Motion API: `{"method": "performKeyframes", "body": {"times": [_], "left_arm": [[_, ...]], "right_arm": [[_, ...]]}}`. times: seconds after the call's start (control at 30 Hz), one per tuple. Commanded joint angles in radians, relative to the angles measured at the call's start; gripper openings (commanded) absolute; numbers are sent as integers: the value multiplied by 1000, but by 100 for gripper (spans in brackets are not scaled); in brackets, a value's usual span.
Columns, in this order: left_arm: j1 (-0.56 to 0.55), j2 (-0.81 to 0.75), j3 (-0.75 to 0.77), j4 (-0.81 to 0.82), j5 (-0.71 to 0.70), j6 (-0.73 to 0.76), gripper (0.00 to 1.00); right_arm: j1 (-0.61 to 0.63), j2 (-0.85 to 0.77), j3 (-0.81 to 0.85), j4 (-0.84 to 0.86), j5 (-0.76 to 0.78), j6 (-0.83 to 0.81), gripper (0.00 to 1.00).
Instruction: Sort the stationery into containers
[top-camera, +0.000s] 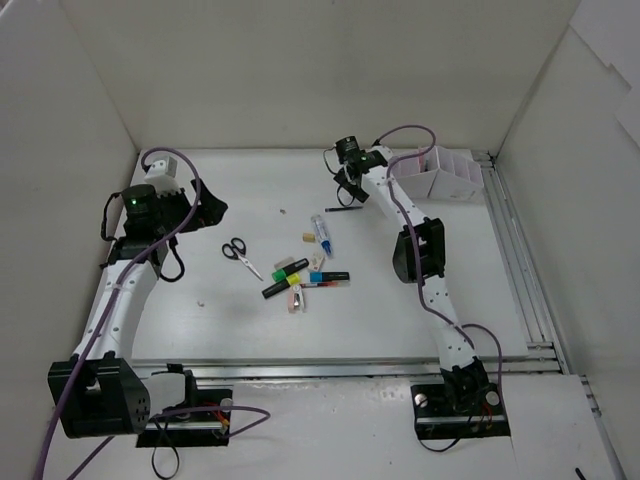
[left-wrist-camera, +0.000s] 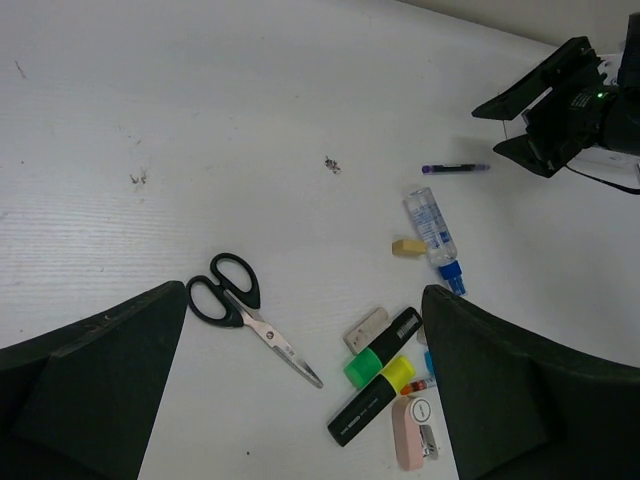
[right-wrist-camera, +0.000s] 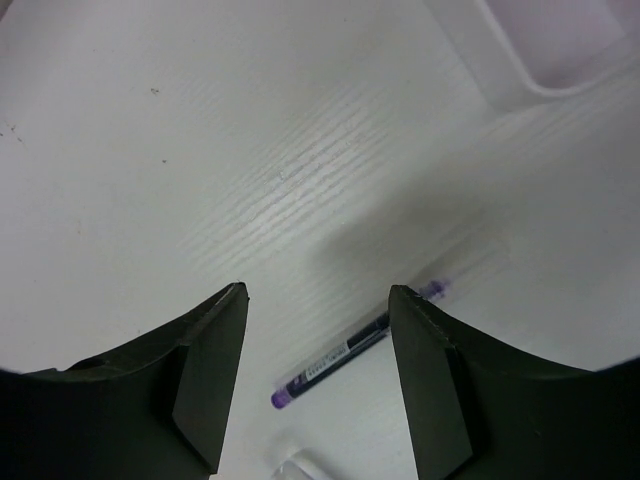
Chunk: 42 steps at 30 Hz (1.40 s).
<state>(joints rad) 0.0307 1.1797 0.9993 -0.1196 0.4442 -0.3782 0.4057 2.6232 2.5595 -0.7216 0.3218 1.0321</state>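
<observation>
A thin black pen with purple ends (right-wrist-camera: 350, 345) lies on the table just below and between my right gripper's (right-wrist-camera: 318, 290) open jaws; from above the gripper (top-camera: 345, 185) hovers over the pen (top-camera: 342, 209). The white organiser (top-camera: 440, 172) stands just to its right, and a corner of it shows in the right wrist view (right-wrist-camera: 540, 50). My left gripper (left-wrist-camera: 305, 290) is open and empty above the table, at the far left from above (top-camera: 205, 205). Below it lie black-handled scissors (left-wrist-camera: 235, 305), a green-capped marker (left-wrist-camera: 385, 348), a yellow-capped marker (left-wrist-camera: 370, 398), a blue-tipped tube (left-wrist-camera: 432, 225) and a beige eraser (left-wrist-camera: 408, 246).
A pink stapler-like item (left-wrist-camera: 412, 435) and a white eraser (left-wrist-camera: 365, 329) lie in the cluster mid-table (top-camera: 300, 275). White walls enclose the table on the left, back and right. A metal rail (top-camera: 515, 250) runs along the right side.
</observation>
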Motion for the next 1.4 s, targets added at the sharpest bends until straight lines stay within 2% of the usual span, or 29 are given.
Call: {"method": "performKeyframes", "body": {"times": [0.0,0.13,0.43,0.6,0.73,0.97,1.17,1.37], "left_arm": [[26,0,30,97,82,-25,99],[26,-23,16,95,57,-8,100],[26,-34,9,87,37,-10,100],[26,-49,5,57,24,-1,99],[26,-80,-1,46,13,10,99],[17,-101,-1,32,5,22,99],[6,-100,9,14,-2,38,100],[-14,-98,5,14,-6,48,99]], "right_arm": [[11,57,61,53,-4,14,56],[10,29,-57,108,-44,34,56],[27,-184,-373,152,-9,-33,54],[76,-247,-452,182,-44,-208,52],[81,-296,-527,188,-61,-285,50],[44,-351,-611,205,-200,-567,60],[38,-400,-665,211,-314,-838,63],[21,-469,-723,235,-443,-1021,67]]}}
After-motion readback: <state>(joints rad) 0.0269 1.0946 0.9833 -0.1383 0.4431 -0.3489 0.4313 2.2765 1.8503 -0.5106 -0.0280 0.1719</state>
